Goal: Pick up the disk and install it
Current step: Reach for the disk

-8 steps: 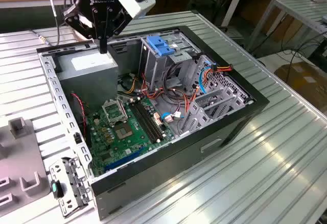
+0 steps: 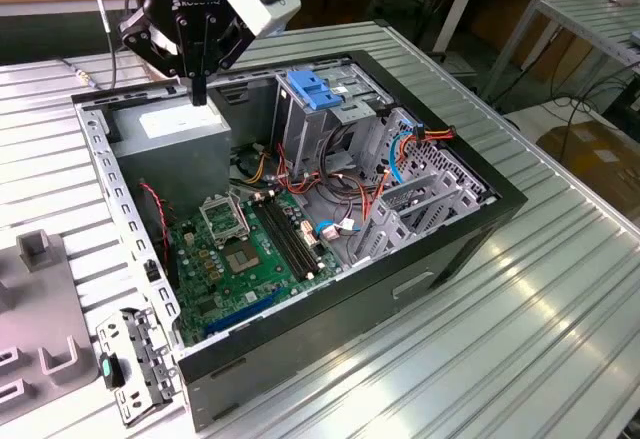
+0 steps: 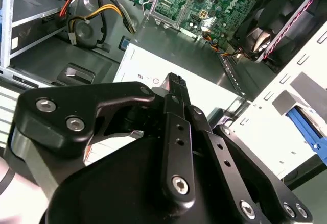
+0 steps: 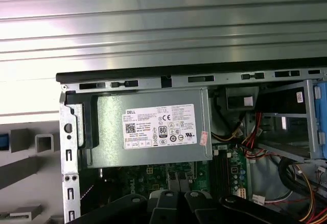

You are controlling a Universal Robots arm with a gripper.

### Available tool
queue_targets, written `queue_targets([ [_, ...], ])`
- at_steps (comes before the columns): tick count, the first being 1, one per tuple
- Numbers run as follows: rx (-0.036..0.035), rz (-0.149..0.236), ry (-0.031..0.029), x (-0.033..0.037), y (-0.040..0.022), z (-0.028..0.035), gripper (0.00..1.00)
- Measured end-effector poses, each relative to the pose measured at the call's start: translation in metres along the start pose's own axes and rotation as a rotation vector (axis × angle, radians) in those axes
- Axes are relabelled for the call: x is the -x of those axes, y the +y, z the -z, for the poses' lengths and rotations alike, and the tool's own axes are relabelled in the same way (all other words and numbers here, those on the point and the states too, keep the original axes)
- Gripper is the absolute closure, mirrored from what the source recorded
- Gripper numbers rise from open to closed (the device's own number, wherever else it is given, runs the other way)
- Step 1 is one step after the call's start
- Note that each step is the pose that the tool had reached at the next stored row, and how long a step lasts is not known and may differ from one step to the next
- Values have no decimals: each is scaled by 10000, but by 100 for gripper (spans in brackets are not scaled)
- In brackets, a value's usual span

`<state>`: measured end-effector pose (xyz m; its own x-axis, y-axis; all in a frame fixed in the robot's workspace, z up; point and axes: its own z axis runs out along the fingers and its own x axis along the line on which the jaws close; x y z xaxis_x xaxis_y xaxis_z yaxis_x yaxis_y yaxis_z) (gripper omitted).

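Ribbed metal table (image 2: 520, 339), open computer case (image 2: 400, 289) on it, grey fixture (image 2: 60, 299) beside

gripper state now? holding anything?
Gripper: closed, holding nothing, tips just above the grey metal box in the case.

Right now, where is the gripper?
On the exterior view's left, the gripper hangs over the grey power supply box in the open computer case's far corner.

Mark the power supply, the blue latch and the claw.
power supply (image 4: 159, 127): first wrist view, its white sticker
blue latch (image 2: 312, 89): exterior view, its top face
claw (image 2: 198, 99): exterior view, between its fingertips
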<state>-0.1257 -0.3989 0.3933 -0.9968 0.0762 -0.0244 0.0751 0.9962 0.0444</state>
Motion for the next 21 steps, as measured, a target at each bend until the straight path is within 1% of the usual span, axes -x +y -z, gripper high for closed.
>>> queue_targets([
  [10,0,0,0,-53,-4,1,89],
  [21,0,0,0,-85,-6,2,89],
])
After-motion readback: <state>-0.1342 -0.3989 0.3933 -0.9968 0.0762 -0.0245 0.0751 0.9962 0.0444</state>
